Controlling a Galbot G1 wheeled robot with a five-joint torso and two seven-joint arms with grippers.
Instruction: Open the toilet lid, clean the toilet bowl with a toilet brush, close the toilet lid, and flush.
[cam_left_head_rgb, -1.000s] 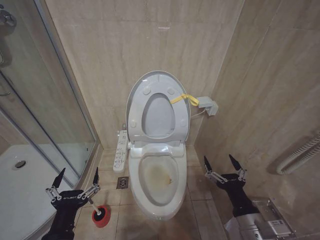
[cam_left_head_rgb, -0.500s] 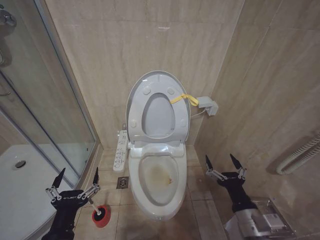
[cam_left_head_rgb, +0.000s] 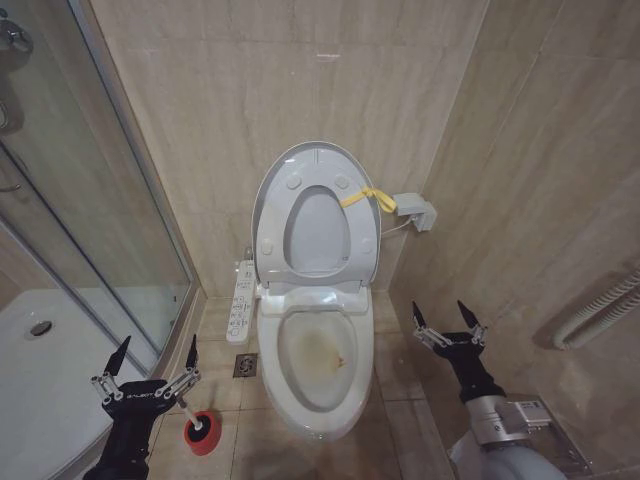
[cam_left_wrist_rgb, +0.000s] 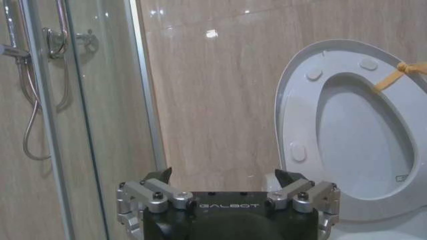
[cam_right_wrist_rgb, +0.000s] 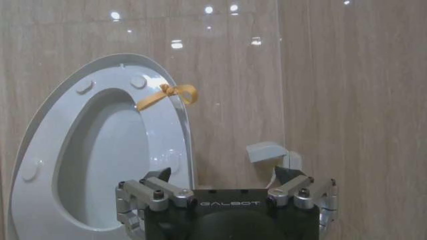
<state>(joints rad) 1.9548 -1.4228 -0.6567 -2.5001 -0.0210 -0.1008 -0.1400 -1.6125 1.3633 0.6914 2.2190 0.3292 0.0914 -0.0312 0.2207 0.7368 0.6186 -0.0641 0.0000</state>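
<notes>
Standing raised against the wall, toilet lid already open; toilet bowl below it stained, scrubbing, closing and flushing left; left gripper spread wide, empty, just above toilet brush on the floor; right gripper wide open, empty, beside the bowl.

The toilet lid, at the centre of the head view, is glossy white with a yellow strap. Below it the white toilet bowl carries a yellowish-brown stain. At lower left, the toilet brush has a white handle and what looks like a red holder. The walls are beige with faint streaks. Both grippers are black and silver.
</notes>
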